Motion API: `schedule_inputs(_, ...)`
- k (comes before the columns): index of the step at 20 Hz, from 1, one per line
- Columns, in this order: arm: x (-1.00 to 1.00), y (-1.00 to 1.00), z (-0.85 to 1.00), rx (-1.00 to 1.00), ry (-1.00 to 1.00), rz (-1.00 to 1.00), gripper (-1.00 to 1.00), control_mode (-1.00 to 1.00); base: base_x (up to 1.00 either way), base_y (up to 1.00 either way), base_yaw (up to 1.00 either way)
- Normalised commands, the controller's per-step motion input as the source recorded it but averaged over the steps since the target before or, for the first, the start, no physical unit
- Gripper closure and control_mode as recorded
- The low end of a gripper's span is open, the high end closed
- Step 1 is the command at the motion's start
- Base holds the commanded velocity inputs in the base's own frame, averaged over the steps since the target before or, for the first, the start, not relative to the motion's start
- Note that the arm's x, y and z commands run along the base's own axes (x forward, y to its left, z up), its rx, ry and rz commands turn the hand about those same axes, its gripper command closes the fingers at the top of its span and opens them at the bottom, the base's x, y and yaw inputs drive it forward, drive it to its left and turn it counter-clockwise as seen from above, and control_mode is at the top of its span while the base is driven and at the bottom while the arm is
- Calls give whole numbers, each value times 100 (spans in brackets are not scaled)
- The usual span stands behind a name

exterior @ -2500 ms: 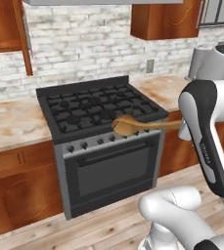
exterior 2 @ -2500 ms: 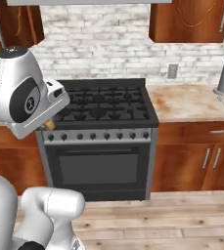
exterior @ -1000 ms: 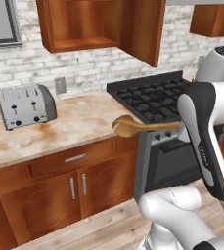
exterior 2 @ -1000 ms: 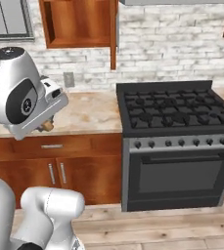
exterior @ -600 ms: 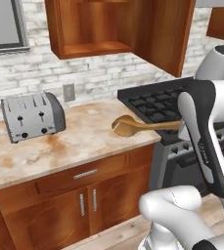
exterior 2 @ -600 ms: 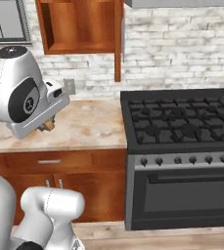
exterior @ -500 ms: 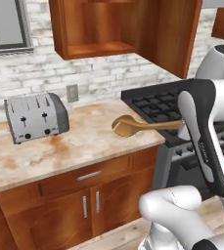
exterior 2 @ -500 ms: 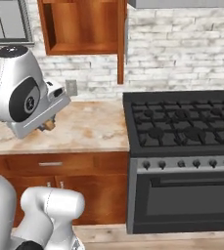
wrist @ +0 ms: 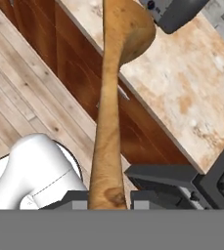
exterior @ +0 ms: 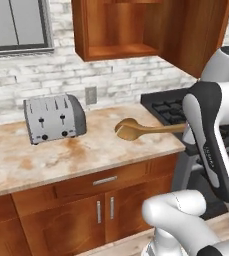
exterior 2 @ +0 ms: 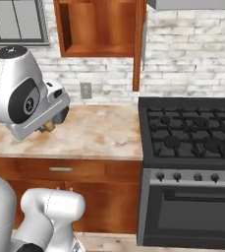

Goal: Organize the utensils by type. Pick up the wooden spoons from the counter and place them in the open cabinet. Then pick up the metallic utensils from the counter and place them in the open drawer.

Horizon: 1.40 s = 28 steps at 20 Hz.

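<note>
Base has driven left since the earlier frames: stove slides off toward the right, toaster and the open cabinet come into view; spoon sits the same in the claw throughout.

Cabinet (exterior: 117, 51) hangs above the counter (exterior: 46, 160), open, plain wood shelf facing out, its door swung out on the stove side. Shelf looks bare as far as I can see.

Counter runs from the toaster (exterior: 53, 118) to its stove-side end, where it meets the stove (exterior 2: 192, 133).

Wooden spoon (exterior: 141, 129) is off the counter, held in the air above the counter's stove-side front corner. Long axis roughly level, at a slant to the counter's front edge: bowl toward the toaster, handle back into the arm.

Gripper (wrist: 106, 197) is clamped on the handle end, jaws narrow on either side of it. From the hand, the spoon (wrist: 108, 112) runs straight out along the gripper's own axis, bowl far end.

Key relation: shelf opening lies up and behind the spoon, toward the wall. Spoon axis lies at a slant to the opening, not straight into it. My read: next move needs a lift plus a turn so the bowl leads in, clear of the door.
</note>
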Motion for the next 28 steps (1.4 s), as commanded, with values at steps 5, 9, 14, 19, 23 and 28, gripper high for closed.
schedule_inputs(5, 0, 0, 0, 0, 0, 0, 100, 100, 54, 4, 10)
schedule_inputs(9, 0, 0, 0, 0, 0, 0, 100, 100, 51, 7, 4)
schedule_inputs(14, 0, 0, 0, 0, 0, 0, 100, 100, 27, 0, 4)
schedule_inputs(19, 0, 0, 0, 0, 0, 0, 100, 100, 46, 0, 2)
schedule_inputs(23, 0, 0, 0, 0, 0, 0, 100, 100, 68, 0, 1)
schedule_inputs(28, 0, 0, 0, 0, 0, 0, 100, 100, 64, 0, 0)
